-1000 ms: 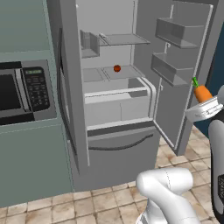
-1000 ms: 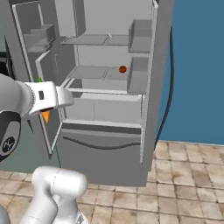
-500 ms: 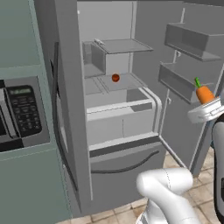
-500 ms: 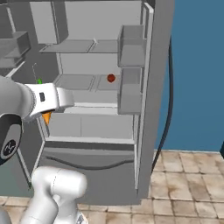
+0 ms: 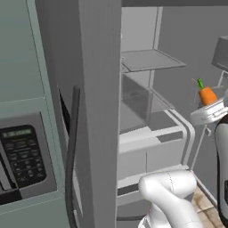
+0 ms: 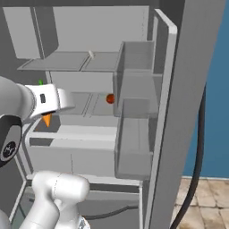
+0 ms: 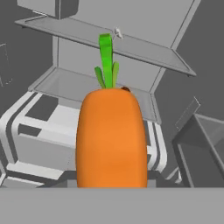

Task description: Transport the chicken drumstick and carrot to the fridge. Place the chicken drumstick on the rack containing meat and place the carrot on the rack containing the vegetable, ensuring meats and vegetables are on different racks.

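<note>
My gripper (image 5: pixel 208 106) is shut on the carrot (image 5: pixel 207 95), an orange taper with a green tuft pointing up. It hangs in front of the open fridge (image 5: pixel 151 111), level with the middle shelf. In the right base view the white hand covers the carrot (image 6: pixel 46 119), leaving its orange tip below and the tuft above the gripper (image 6: pixel 45 102). The carrot (image 7: pixel 111 135) stands large in the hand view, in front of the shelves. The chicken drumstick is out of view.
A small red round thing (image 6: pixel 109 98) lies on the middle shelf, its edge peeking behind the carrot (image 7: pixel 126 89). A small pale thing (image 6: pixel 91 54) lies on the upper shelf. The left fridge door (image 5: pixel 95 111) stands close, door bins (image 6: pixel 134 129) right, a microwave panel (image 5: pixel 22 156) far left.
The whole picture has shifted and grown: the base has driven closer to the open fridge. The carrot stays in the shut gripper, held at the same spot relative to the arm.
</note>
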Controlling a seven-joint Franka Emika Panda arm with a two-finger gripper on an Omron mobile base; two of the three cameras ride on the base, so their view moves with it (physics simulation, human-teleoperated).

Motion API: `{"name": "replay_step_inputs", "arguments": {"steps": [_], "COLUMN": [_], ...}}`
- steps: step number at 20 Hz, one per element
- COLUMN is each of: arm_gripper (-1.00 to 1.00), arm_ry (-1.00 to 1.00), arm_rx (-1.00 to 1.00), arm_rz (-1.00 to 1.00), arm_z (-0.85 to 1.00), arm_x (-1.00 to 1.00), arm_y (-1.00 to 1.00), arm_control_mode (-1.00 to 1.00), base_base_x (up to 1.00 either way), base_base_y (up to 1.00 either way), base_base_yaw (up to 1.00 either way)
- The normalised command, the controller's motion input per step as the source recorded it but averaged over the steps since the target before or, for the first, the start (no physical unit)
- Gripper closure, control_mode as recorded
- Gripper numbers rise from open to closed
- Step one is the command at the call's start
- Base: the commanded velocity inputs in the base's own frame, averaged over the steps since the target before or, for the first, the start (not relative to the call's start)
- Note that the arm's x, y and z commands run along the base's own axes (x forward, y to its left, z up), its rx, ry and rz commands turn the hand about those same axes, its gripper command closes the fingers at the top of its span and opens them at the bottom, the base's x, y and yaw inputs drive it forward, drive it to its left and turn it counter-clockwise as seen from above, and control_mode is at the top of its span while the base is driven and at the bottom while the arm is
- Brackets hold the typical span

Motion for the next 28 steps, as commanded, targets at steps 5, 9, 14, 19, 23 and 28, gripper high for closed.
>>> {"name": "replay_step_inputs", "arguments": {"steps": [5,9,14,19,23,28], "arm_gripper": [1.0,1.0,1.0,1.0,1.0,1.0], "arm_ry": [0.0,0.0,0.0,0.0,0.0,0.0], "arm_rx": [0.0,0.0,0.0,0.0,0.0,-0.01], "arm_rz": [0.0,0.0,0.0,0.0,0.0,0.0], "arm_z": [0.0,0.0,0.0,0.0,0.0,0.0], "arm_x": [0.0,0.0,0.0,0.0,0.0,0.55], "arm_y": [0.0,0.0,0.0,0.0,0.0,0.0], "arm_control_mode": [1.0,1.0,1.0,1.0,1.0,-1.0], "base_base_x": [0.92,0.62,0.78,0.91,0.69,0.33], "base_base_y": [0.0,0.0,0.19,0.05,0.03,0.02], "base_base_yaw": [0.18,0.25,0.15,0.07,0.06,0.01]}}
